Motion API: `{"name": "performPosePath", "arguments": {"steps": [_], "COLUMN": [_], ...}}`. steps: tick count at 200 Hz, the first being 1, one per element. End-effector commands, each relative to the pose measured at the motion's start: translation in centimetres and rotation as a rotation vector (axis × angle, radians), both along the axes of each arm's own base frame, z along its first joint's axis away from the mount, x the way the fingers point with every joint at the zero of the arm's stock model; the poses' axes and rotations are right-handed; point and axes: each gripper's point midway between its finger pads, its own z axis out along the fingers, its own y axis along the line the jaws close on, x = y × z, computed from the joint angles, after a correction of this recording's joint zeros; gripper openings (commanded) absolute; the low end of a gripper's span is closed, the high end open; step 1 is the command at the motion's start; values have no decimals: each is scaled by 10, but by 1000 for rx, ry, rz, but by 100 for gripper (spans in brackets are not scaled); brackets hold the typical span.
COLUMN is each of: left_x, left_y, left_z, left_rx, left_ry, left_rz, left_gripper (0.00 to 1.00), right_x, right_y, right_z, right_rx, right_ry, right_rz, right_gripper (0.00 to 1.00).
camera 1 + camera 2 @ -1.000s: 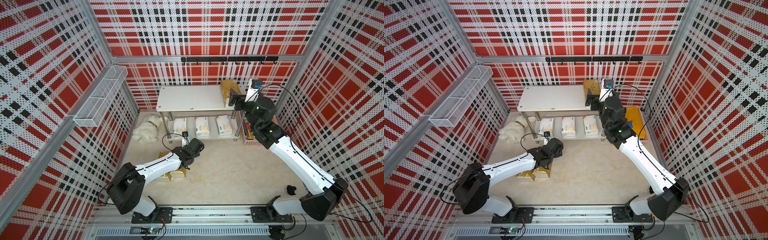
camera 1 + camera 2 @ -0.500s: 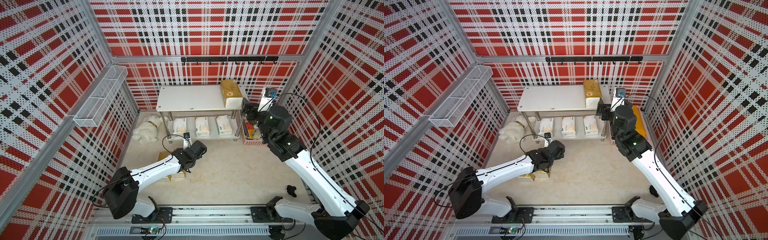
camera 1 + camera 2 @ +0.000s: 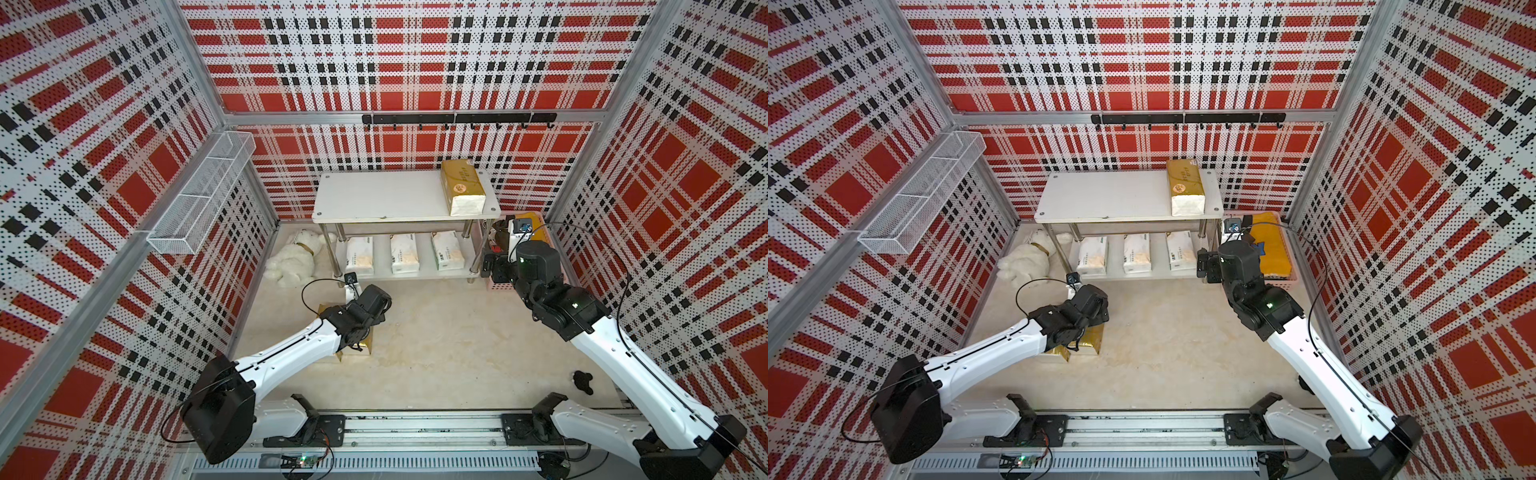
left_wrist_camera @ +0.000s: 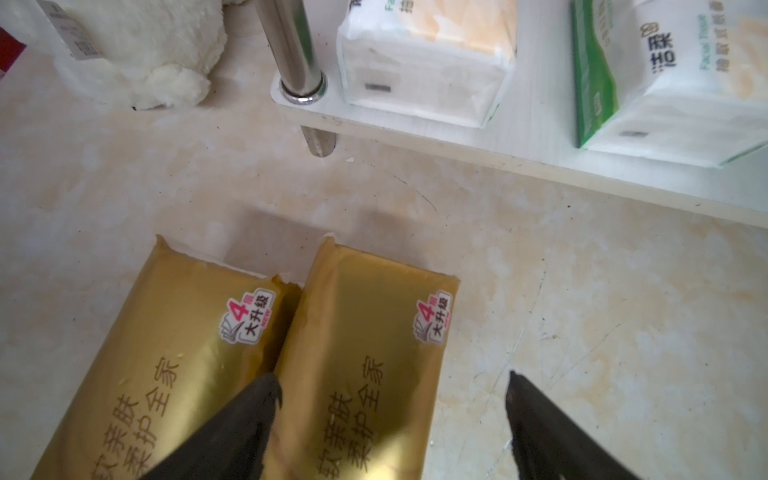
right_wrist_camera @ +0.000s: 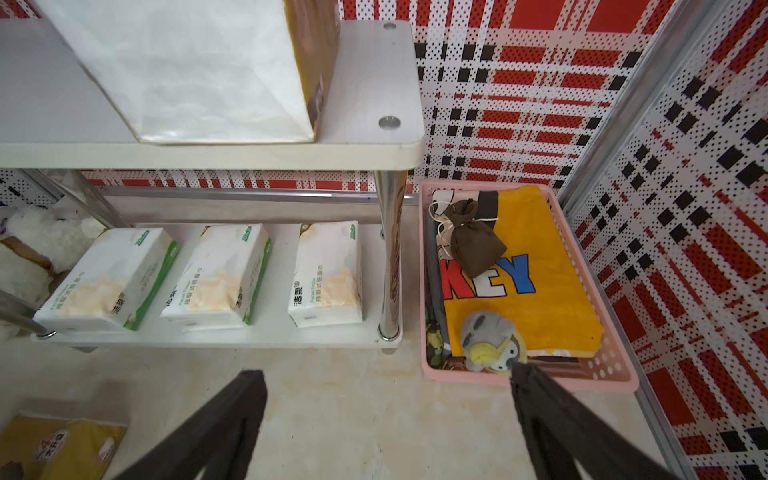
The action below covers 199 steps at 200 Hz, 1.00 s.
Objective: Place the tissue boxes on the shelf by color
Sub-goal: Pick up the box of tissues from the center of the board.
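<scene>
The shelf (image 3: 374,195) (image 3: 1100,195) stands at the back wall. One gold tissue box (image 3: 462,187) (image 3: 1185,189) lies at the right end of its top board. Three white ones (image 5: 112,274) (image 5: 216,274) (image 5: 328,270) lie in a row on the lower board. Two more gold tissue boxes (image 4: 166,365) (image 4: 365,353) lie side by side on the floor. My left gripper (image 4: 390,380) hovers open over the right one, one finger above the seam between them, the other above bare floor. My right gripper (image 5: 386,372) (image 3: 492,266) is open and empty before the shelf's right front leg.
A white plush toy (image 3: 293,259) lies left of the shelf. A pink crate (image 5: 424,291) with a yellow cloth, a brown pouch and a small plush stands right of it. A wire mesh basket (image 3: 203,191) hangs on the left wall. A small black thing (image 3: 582,380) lies beside the right arm.
My right gripper has moved away from the gold tissue box on the top board and drawn back and down to the shelf's right front leg. The left arm has barely shifted.
</scene>
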Motion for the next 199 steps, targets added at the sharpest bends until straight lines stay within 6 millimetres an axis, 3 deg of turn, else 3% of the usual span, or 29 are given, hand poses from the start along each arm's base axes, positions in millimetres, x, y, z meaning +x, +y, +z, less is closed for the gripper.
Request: {"name": "performPosePath", "arguments": {"steps": [1, 27, 45, 112, 166, 199], "left_x": [-13, -19, -20, -27, -28, -30], "left_y": [7, 12, 15, 19, -4, -4], "left_z": [-16, -18, -17, -35, -36, -51], "left_rx": [-3, 11, 30, 79, 11, 26], "left_ry": [75, 95, 110, 183, 205, 259], "left_rz": [-19, -23, -27, -58, -203, -208], "left_gripper": [90, 90, 90, 90, 94, 94], "right_x": [-8, -10, -10, -5, -2, -3], "right_y": [11, 22, 30, 44, 53, 57], "right_z": [-32, -63, -69, -69, -74, -74], "right_rx": [36, 60, 74, 89, 96, 102], "right_ry": [96, 161, 171, 168, 179, 177], "right_rz": [47, 86, 110, 151, 171, 181], "right_gripper": [100, 100, 100, 100, 100, 100]}}
